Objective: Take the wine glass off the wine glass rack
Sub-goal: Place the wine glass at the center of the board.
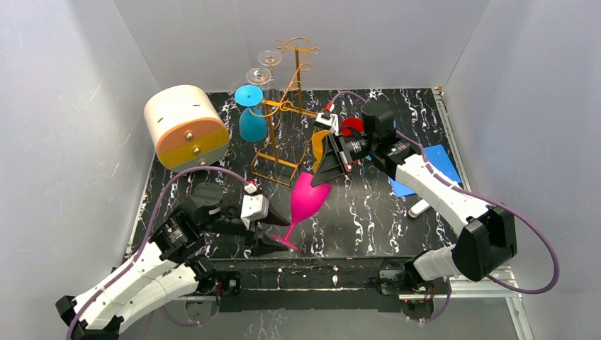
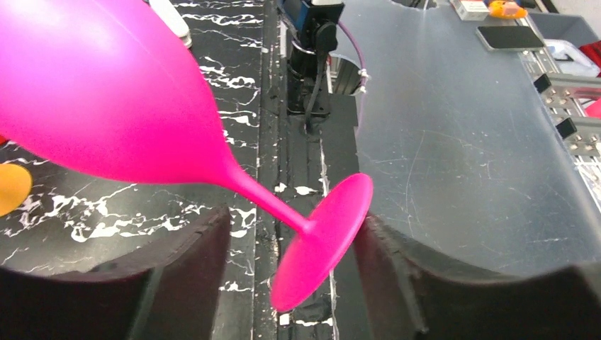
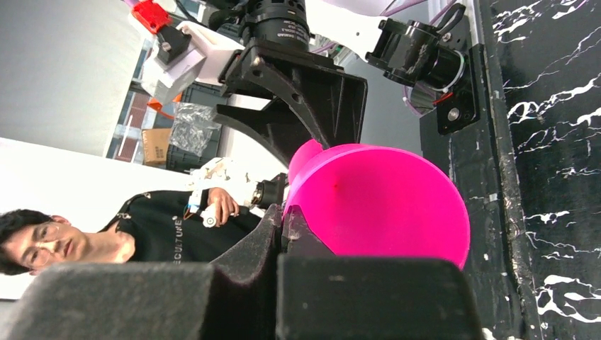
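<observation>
Right arm reaches diagonally over the black white-veined desk (image 1: 368, 212). The right end effector (image 1: 327, 170) is clamped on the rim of the opaque magenta wine glass (image 1: 308, 198). The glass is tilted, off the golden-orange wire wine glass rack (image 1: 293, 85), just in front of its base. Left arm folded low, with the left end effector (image 1: 278, 230) jaws parted around the glass's foot.
</observation>
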### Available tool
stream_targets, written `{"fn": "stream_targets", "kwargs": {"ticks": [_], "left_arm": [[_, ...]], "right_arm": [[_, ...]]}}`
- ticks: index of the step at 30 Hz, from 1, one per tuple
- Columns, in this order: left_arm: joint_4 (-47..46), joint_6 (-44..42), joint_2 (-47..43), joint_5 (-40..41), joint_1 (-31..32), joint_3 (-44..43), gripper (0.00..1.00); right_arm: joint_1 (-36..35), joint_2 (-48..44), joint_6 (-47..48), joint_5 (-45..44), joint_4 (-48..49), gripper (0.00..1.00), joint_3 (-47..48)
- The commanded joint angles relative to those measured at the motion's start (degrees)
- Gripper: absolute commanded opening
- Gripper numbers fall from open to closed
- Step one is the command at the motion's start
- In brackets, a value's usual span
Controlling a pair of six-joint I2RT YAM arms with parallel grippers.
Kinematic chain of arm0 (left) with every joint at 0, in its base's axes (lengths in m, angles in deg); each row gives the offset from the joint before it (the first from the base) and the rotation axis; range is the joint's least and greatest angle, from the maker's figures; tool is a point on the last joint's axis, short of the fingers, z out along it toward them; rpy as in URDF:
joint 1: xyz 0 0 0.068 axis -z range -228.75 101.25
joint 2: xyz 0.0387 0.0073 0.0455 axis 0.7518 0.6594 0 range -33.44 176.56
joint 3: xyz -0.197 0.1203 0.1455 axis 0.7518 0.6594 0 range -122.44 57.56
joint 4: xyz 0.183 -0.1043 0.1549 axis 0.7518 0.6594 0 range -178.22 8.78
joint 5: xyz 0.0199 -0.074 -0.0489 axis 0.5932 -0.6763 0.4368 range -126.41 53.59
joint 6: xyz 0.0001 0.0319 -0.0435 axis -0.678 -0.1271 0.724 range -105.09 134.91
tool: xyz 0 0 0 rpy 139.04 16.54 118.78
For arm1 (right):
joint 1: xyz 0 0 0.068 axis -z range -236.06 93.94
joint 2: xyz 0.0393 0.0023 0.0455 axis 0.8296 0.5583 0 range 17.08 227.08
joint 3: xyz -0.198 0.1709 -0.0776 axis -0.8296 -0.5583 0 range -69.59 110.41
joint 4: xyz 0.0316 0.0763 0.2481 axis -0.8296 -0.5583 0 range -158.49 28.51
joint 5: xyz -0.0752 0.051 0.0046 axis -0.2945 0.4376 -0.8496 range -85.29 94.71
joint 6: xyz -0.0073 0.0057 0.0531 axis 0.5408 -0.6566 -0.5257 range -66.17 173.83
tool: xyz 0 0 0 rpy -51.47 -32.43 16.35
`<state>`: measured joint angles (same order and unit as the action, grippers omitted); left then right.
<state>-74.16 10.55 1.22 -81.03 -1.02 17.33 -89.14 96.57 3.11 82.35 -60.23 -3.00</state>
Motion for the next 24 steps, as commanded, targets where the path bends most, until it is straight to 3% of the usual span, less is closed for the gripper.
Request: {"fn": "stream_targets", "kwargs": {"ticks": [1, 6, 14, 19, 24], "left_arm": [[0.2, 1.1, -0.1, 2.4, -0.4, -3.0, 0.67], [0.3, 0.4, -0.5, 2.9, -0.4, -3.1, 0.77], [0.3, 0.4, -0.1, 4.3, -0.4, -3.1, 0.78], [0.3, 0.9, -0.4, 11.7, -0.4, -2.4, 0.81], [-0.1, 3.9, -0.2, 20.5, -0.3, -2.2, 0.95]], "right_arm": [[-0.5, -1.7, 3.9, -2.8, -1.2, 0.01, -0.4], [-0.5, -1.8, 6.5, -5.5, -5.8, 0.01, 0.1], [-0.5, -1.6, 8.4, -12.6, -10.8, 0.01, 0.6], [-0.6, -2.0, 12.4, -21.6, -17.4, 0.01, 1.3], [-0.6, -3.1, 15.9, -30.3, -22.5, 0.01, 1.7]]}}
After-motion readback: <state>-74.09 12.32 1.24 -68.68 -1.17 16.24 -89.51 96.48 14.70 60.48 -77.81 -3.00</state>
